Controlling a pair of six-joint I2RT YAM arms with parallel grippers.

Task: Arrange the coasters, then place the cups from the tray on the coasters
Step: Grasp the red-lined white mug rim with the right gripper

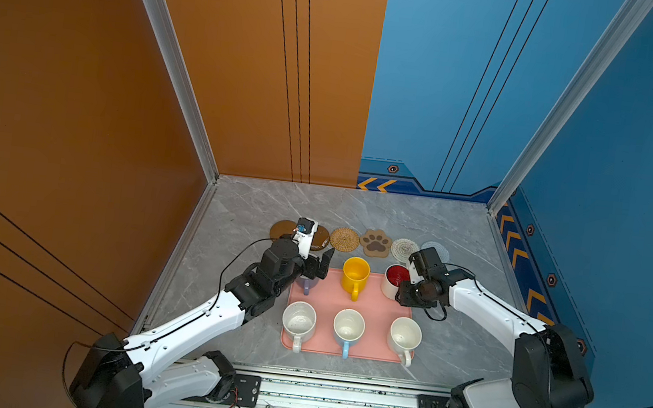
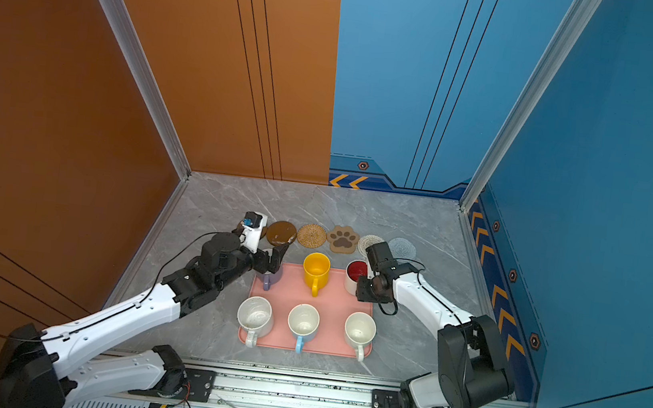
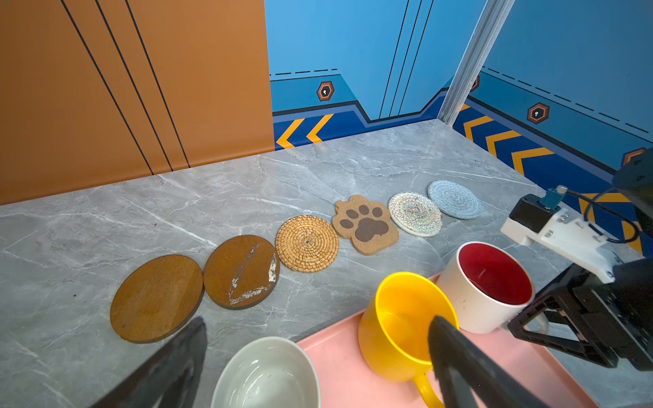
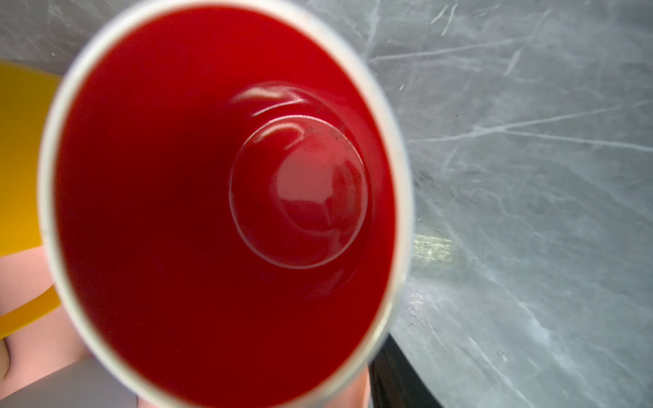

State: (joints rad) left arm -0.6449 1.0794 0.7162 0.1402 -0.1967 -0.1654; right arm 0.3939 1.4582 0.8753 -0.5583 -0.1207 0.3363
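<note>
Left gripper [image 1: 320, 266]: jaws spread wide, above the lilac handled mug [image 1: 305, 287] at the 11 o'clock corner of the flat pink rectangular tray [image 1: 331, 297]. Right gripper [image 1: 403, 293]: at the handle of the white mug with red inside [image 1: 392, 281], at the tray's 1 o'clock corner; can't tell if it's clamped. Row of six flat coasters [image 1: 374, 243] on the marble at the tray's 12 o'clock.

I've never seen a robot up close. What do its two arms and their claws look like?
The left arm and right arm look alike: smooth white shells on the long links, chunky black housings at the joints, and a thin black cable trailing alongside. The left gripper and right gripper are black two-fingered claws. A small camera on a white bracket sits at each wrist.
</note>
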